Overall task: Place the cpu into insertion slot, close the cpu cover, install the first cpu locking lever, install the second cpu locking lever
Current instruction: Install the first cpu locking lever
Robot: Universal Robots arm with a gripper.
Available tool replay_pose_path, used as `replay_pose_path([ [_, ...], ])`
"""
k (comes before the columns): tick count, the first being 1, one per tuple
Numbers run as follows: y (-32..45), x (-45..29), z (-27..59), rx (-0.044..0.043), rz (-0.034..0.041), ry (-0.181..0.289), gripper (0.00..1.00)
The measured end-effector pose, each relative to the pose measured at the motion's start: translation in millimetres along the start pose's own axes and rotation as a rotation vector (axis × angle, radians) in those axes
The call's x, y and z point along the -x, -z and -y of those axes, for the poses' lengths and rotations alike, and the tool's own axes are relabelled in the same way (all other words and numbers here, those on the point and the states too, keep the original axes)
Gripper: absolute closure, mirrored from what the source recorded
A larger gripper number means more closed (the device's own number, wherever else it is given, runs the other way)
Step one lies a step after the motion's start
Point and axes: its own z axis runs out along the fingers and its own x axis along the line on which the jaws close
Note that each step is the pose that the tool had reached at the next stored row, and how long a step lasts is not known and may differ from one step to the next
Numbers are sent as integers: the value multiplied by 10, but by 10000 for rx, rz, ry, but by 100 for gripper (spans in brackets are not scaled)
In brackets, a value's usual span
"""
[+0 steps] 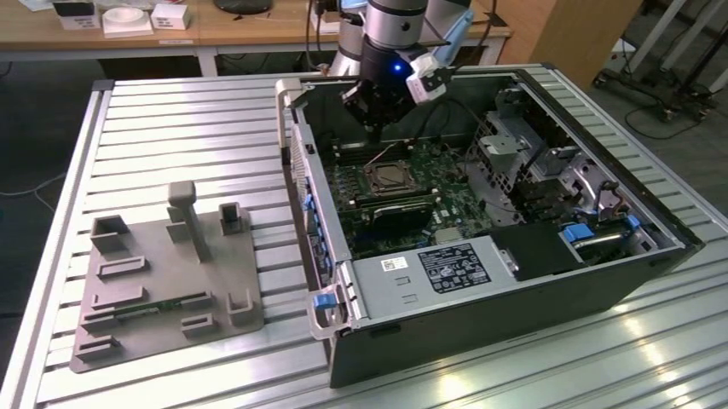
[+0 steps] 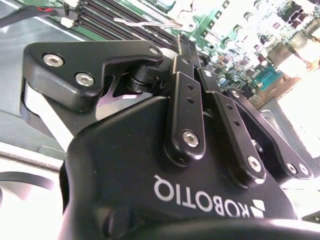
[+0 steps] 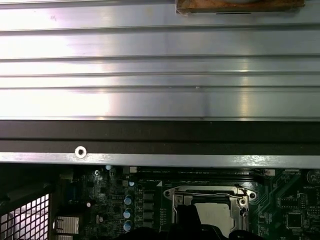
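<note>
Open from above over the slot (image 1: pixel 393 177), save for the gripper (image 1: pixel 373 129) hanging above it. Hemmed by case (image 1: pixel 298 179) walls; drive cage (image 1: pixel 514 141) on the exterior view's right, box (image 1: pixel 455 266) close by.

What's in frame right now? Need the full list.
table: 1, silver, slatted, under everything
case: 1, black, open, on table, exterior view's right
board: 1, green, inside case
slot: 1, silver-ringed, on board
cover: 1, silver, looks flat over slot
cpu: 1, pale grey, looks seated under cover
box: 1, silver, white label, case's near end
fixture: 1, grey, on table, exterior view's left
desk: 1, wooden, behind table
arm: 1, grey, above case
claw: 1, black, above board, by slot
</note>
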Motion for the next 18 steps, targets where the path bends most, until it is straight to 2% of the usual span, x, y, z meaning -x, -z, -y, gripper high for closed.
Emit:
replay_pose_path([
  [4,-14,37,0,-1,-1,0,90],
  [9,-21,38,0,0,1,0,90],
  [18,-100,40,3,-4,0,1,90],
])
